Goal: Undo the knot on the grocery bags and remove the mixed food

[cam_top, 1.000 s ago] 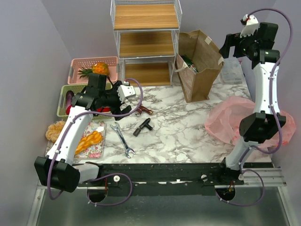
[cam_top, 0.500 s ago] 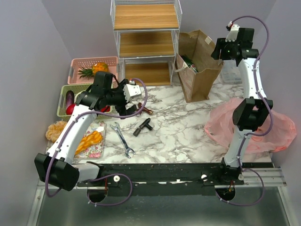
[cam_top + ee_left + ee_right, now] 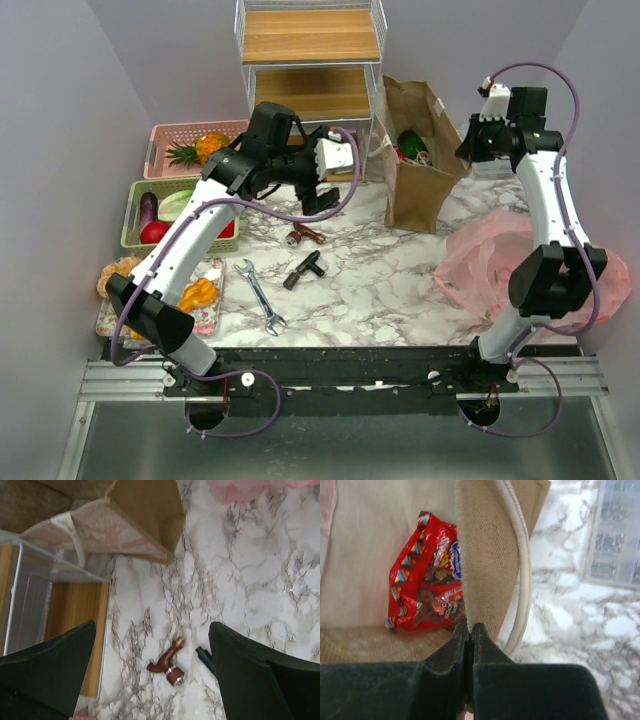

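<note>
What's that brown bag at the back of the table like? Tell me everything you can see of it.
The brown paper bag is tall and stiff, with pale looped handles. It stands open on the marble table, beside the wire shelf. Inside lie a red snack packet and a green item. The right gripper is shut on its rim.

I can read no words here: the print and blue badge on the red snack packet (image 3: pixel 427 575) in the brown paper bag (image 3: pixel 485 555) are too blurred.
</note>
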{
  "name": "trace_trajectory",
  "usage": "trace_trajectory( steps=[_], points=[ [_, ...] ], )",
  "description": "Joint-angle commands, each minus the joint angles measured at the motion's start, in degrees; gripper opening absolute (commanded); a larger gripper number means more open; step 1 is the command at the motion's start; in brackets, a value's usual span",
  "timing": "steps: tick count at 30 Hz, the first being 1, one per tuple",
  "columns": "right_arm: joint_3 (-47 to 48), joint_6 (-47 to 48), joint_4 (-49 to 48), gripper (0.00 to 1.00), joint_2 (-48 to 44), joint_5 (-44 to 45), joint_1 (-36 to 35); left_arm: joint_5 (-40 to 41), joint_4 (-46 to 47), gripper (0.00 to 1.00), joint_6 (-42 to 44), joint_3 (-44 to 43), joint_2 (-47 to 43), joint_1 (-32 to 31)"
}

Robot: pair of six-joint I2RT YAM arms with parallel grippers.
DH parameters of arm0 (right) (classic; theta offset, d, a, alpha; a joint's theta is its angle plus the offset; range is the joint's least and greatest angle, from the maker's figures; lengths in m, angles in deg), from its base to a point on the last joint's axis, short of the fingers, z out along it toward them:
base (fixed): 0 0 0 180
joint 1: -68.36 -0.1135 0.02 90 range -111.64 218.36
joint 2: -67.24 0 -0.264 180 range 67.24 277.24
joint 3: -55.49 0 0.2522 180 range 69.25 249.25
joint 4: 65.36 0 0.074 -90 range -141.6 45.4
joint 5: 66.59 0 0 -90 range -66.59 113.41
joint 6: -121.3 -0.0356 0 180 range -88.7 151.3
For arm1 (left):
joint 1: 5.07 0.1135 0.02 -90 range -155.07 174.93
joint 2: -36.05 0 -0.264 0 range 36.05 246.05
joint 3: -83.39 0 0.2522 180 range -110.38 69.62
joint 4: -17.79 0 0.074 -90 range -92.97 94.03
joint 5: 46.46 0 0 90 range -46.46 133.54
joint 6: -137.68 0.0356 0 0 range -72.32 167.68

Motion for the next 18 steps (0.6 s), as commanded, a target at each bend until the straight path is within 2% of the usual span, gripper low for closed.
trace_trajectory(
  steps=[1,6,10,14,18],
  points=[
    [-5.91,3.06,5.1,0.01,-8.26,-0.65,0.48,-2.37,0.24,0.96,-0.96,-7.88,4.96,-5.29],
    [-9.62,6.02,7.15,0.01,-12.25,3.1,0.48,-1.56,1.36,0.98,4.08,-15.08,10.81,-9.85],
    [-11.8,7.01,8.0,0.01,-14.88,3.37,0.49,3.44,4.51,0.98,16.11,-16.43,15.01,-12.68],
    [-13.27,7.64,8.39,0.01,-16.28,3.71,0.49,4.71,5.14,0.97,33.29,-17.78,18.95,-13.71],
    [-13.55,7.35,9.31,0.01,-16.83,1.77,0.48,5.52,4.99,0.96,39.71,-25.48,25.65,-13.72]
  ],
)
